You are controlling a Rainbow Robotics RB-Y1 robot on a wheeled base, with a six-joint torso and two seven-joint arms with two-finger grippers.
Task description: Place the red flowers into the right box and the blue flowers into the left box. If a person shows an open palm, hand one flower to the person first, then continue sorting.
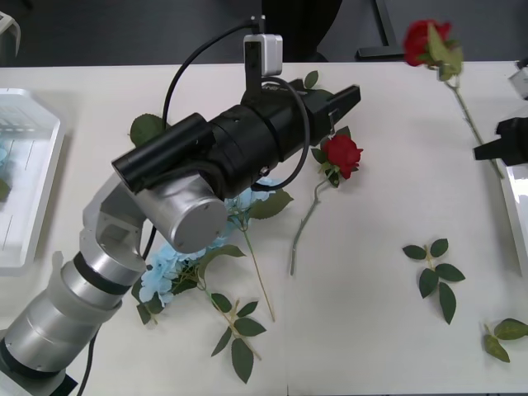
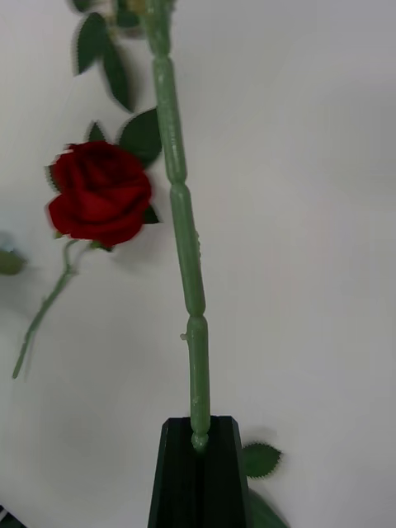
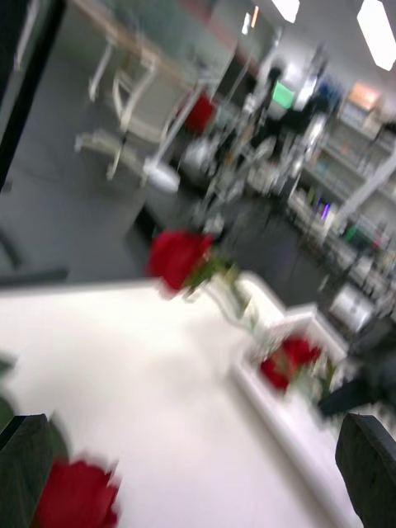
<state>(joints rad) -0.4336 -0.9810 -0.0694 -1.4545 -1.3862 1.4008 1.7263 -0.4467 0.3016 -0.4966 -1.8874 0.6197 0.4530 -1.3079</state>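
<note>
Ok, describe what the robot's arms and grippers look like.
The left arm has silver rounded joints, a black cylindrical forearm, a looping black cable and a small white box on top. The left gripper has black fingers, and so does the right gripper.

I'm getting bright, even overhead light on the white table (image 1: 371, 330), with only soft shadows under the leaves. The left wrist view is smearing badly with motion blur, and ceiling lights (image 3: 375, 33) are glaring there.

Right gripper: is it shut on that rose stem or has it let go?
Shut on it. The right gripper pinches the stem end of the raised red rose between its black fingers.
</note>
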